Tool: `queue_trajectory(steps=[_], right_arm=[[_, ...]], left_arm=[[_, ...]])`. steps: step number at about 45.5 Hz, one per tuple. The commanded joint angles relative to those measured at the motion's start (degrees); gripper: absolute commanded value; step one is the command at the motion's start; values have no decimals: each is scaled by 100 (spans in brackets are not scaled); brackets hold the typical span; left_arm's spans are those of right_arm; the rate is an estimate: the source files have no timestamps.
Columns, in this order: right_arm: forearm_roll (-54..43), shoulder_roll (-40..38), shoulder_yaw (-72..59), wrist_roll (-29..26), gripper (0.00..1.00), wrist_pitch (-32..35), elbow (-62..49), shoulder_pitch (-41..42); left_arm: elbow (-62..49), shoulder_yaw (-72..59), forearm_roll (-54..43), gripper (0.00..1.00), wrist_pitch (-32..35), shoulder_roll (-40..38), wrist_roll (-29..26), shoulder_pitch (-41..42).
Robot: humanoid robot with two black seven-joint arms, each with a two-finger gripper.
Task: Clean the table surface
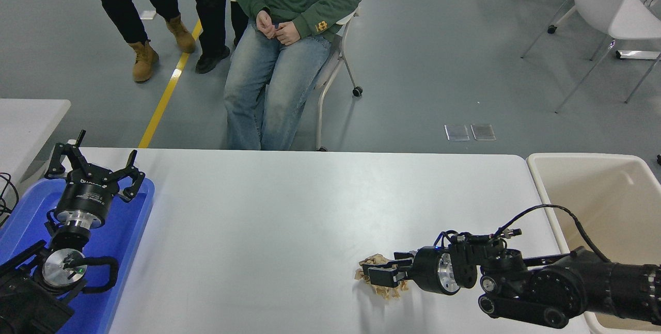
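The white table surface (268,220) fills the lower part of the head view. A crumpled wad of brown paper (382,289) lies on it near the front right. My right gripper (386,270) reaches in from the right edge and sits low over the wad, open, with its fingers (376,275) across the top of the paper and hiding its middle. My left gripper (92,164) is parked at the lower left, open and pointing away from me, above the blue tray (131,231).
A beige bin (594,189) stands against the table's right end. A second white table (26,117) shows at the left edge. One person sits on a chair (335,65) beyond the far edge, and others stand behind to the left. White chairs (609,9) are at the top right.
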Motion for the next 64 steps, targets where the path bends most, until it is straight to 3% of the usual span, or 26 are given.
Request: queue_trajectory(steps=[1,8,24,32,36,41,64], right_arm=[[-113,36,-117,56,87,-10,-15,-59],[-192,72,-126,56,79,-10,-24,-50],[-289,194,-135,56,78,-19,-103,-59],[-341,195,-135,56,46,-10,-103,-41],[-324,177,-135,30,22,25,-103,-15],[-262,151,-126,-5,0,60,-103,3],[467,-245,269,-31,0,385,187,134]], left_arm=[[0,0,0,100,0,0,0,0],[0,0,0,100,0,0,0,0],[0,0,0,100,0,0,0,0],[0,0,0,100,0,0,0,0],[0,1,0,100,0,0,0,0],[0,9,0,100,0,0,0,0],[0,0,0,100,0,0,0,0]])
